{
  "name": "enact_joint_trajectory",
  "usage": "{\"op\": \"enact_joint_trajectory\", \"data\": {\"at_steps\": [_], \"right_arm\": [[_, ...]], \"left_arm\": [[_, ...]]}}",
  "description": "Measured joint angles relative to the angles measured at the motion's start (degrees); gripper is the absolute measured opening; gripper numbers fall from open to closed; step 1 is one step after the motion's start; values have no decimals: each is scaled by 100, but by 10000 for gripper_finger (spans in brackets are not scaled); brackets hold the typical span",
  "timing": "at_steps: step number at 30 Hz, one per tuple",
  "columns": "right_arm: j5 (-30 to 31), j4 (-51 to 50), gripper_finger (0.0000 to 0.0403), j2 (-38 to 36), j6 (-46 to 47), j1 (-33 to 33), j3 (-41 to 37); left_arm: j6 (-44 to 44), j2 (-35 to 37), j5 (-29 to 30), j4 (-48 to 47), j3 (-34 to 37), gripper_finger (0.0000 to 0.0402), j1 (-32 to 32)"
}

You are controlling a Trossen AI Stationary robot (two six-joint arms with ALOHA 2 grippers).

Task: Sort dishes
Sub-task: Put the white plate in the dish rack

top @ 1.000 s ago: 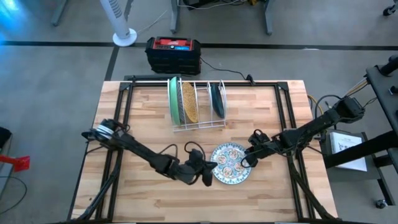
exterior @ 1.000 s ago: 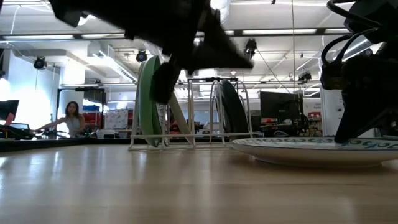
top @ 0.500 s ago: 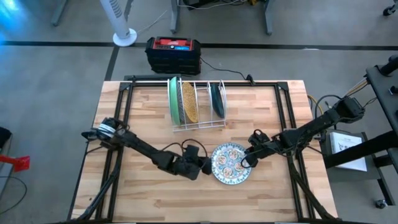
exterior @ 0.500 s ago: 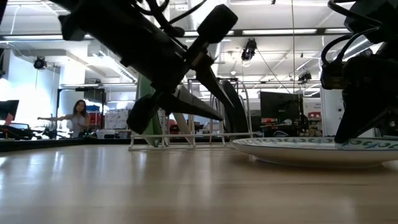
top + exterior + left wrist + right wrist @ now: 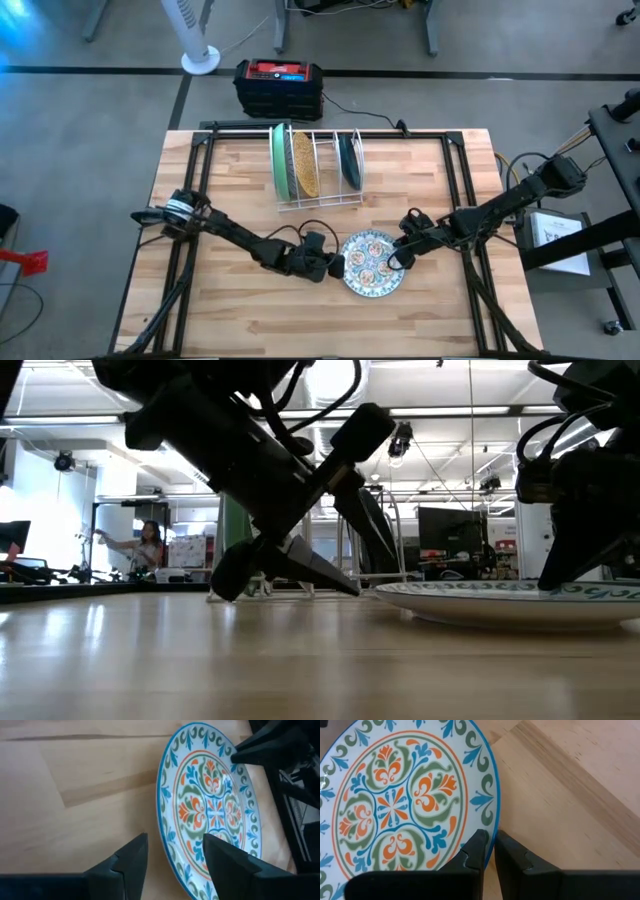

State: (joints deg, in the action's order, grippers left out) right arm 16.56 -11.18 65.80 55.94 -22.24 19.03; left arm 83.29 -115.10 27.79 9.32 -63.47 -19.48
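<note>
While the patterned plate [image 5: 371, 264] lies flat on the table [image 5: 230, 310] in front of the wire rack [image 5: 318, 198], both arms are on it. The right gripper [image 5: 398, 259] has its fingers pressed together on the plate's right rim, one finger above and one below the edge by the look of the right wrist view, so it's pinching the plate. The left gripper [image 5: 337, 266] sits low at the opposite rim with its fingers [image 5: 131, 862] spread, and the blue-bordered edge runs right through the gap between them, not yet gripped.

Up in the rack, the light green plate [image 5: 279, 160] and the mustard speckled plate [image 5: 303, 163] stand on edge side by side in the left slots, and the dark teal plate [image 5: 349, 160] stands apart in a slot toward the right. Slots between them look free.

So this reads as the last dish being picked up, with the two arms working the plate from both sides. Next, I'd say the left fingers need to slide further over the rim and close, then the plate has to tip upright and travel back to an open slot. From the low view it's hard to tell whether the plate's edge is lifted off the wood at all.
</note>
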Motion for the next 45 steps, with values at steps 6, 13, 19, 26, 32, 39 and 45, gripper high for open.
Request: {"op": "enact_joint_trajectory", "data": {"at_steps": [6, 13, 19, 26, 32, 39, 45], "right_arm": [[1, 3, 26, 0, -32, 0, 0], [157, 24, 5, 0, 37, -2, 2], [160, 55, 1, 0, 94, -2, -28], [234, 116, 0, -7, 228, -2, -136], [294, 146, 0, -7, 259, -4, -160], [420, 194, 0, -11, 370, -4, -231], [483, 227, 0, -13, 448, -4, -326]], "left_arm": [[4, -5, -24, 4, -25, 192, 2], [39, -5, -22, 6, -23, 193, 2], [39, -5, -22, 91, -18, 193, 0], [42, -5, -22, 264, -39, 193, -14], [62, -5, -26, 429, -58, 193, -27], [487, -410, -492, 546, -152, 193, -37], [380, -858, -446, 274, -703, 193, -35]]}}
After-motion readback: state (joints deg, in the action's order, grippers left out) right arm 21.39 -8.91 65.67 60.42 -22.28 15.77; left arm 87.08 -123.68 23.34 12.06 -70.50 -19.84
